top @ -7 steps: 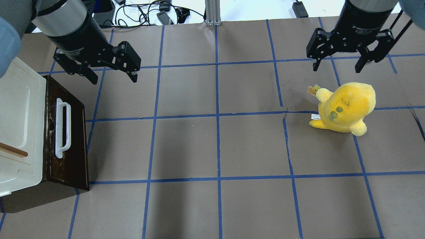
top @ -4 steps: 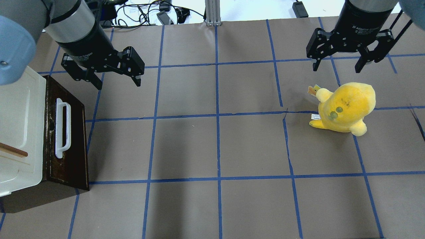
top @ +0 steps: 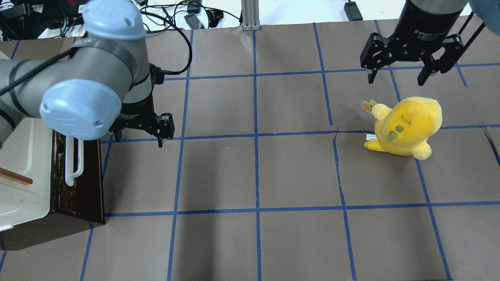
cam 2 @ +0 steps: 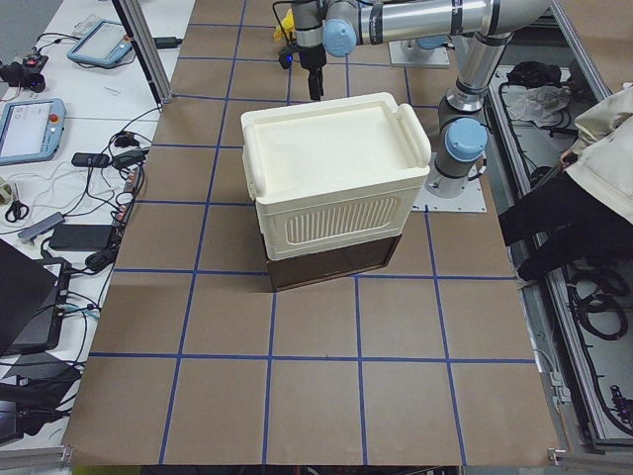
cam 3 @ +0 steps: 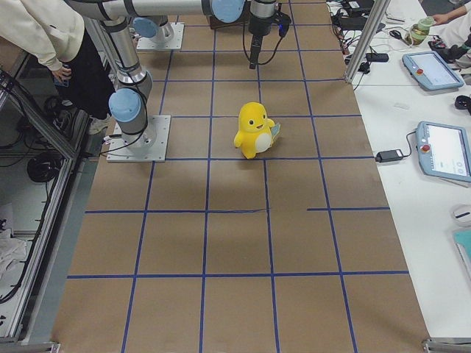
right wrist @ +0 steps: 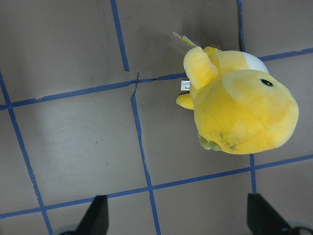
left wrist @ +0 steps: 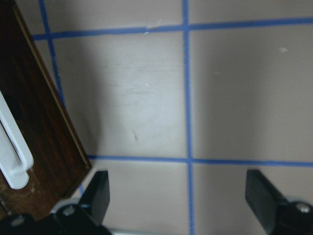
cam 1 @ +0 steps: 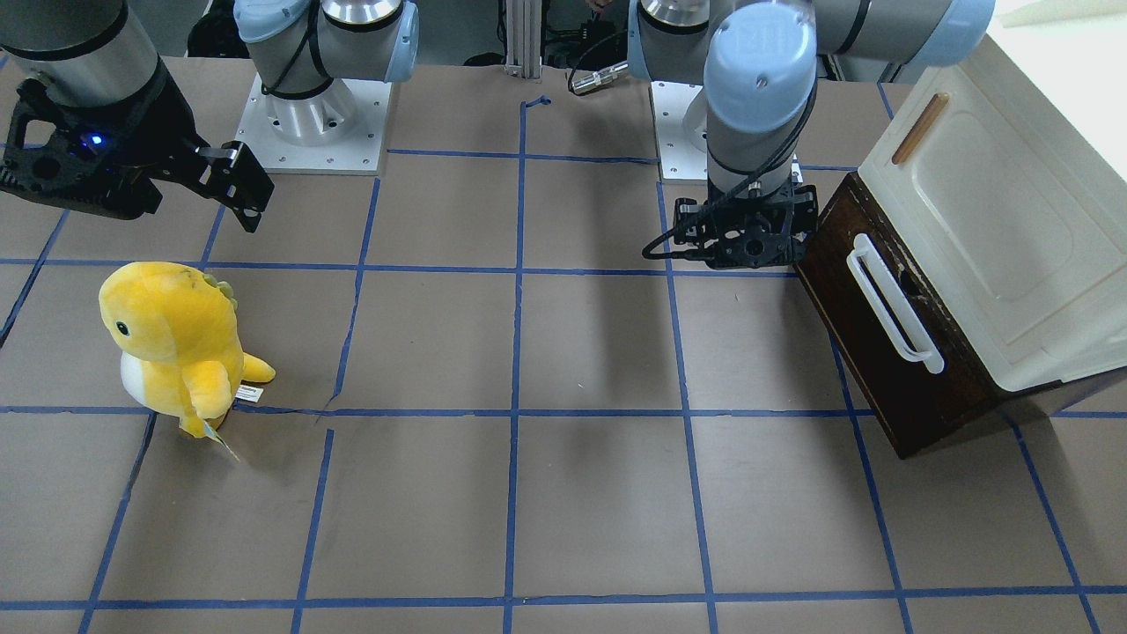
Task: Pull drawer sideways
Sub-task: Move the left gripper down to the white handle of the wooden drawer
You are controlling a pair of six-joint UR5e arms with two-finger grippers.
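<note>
Two grippers hang over the table [top: 297, 171], both empty. The left gripper [top: 138, 139] is well above the table, just beside one end of the drawer [top: 82, 187]. Its fingers [left wrist: 97, 195] are spread wide over bare table and touch nothing. In the left wrist view the drawer's corner lies near one finger, and the end of the white handle [left wrist: 12, 156] shows at the edge, apart from it. The drawer sits at the table's end on the robot's left, under a cream cabinet [top: 23, 148], with its dark front turned toward the table's middle. The right gripper [top: 395, 80] hangs higher on the other side, jaws wide apart, near a yellow plush [top: 408, 123] that stands on the table, well apart from the drawer.
</note>
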